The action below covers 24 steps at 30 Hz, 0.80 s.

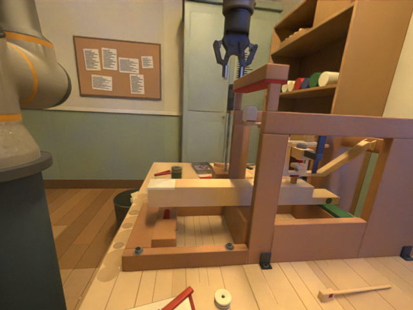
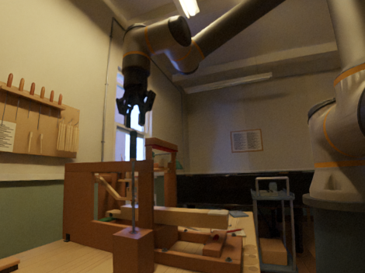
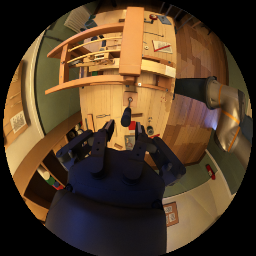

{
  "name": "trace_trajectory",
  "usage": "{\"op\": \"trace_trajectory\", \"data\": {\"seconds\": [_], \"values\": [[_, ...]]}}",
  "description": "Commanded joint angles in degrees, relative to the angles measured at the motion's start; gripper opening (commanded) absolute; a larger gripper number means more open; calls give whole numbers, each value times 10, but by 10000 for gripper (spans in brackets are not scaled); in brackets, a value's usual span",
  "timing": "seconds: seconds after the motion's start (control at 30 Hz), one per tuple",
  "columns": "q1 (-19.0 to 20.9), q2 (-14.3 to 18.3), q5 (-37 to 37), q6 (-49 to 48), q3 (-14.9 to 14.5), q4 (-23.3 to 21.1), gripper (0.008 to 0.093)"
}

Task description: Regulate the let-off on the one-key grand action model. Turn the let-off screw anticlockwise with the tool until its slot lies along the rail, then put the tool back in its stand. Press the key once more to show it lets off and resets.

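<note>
On the workbench the wooden one-key action model (image 1: pixel 267 187) stands with its long pale key (image 1: pixel 200 195) reaching toward the bench's edge. Behind it the let-off tool (image 2: pixel 133 182) stands upright in its block stand (image 2: pixel 133 250), dark handle (image 3: pixel 126 116) on top and thin steel shaft below. My gripper (image 1: pixel 235 65) hangs open and empty right above the handle, fingers pointing down to either side of it. Inside the frame the repetition parts and a blue upright piece (image 1: pixel 319 150) show; I cannot make out the let-off screw's slot.
Behind the work stand a pale door and a shelf unit (image 1: pixel 333 56) with coloured felt rolls. A loose hammer shank (image 1: pixel 353 292), a felt disc (image 1: pixel 222 298) and a red-edged card lie on the near bench. My arm's base (image 1: pixel 23 167) rises at the bench's left end.
</note>
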Motion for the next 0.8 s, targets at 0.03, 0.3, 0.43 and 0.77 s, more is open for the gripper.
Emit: {"op": "trace_trajectory", "data": {"seconds": [0.03,0.3,0.43,0.77], "values": [[0,0,0,0,0,-1,480],[0,3,0,0,3,-7,480],[0,5,0,0,6,-11,480],[0,12,0,0,13,-25,480]]}}
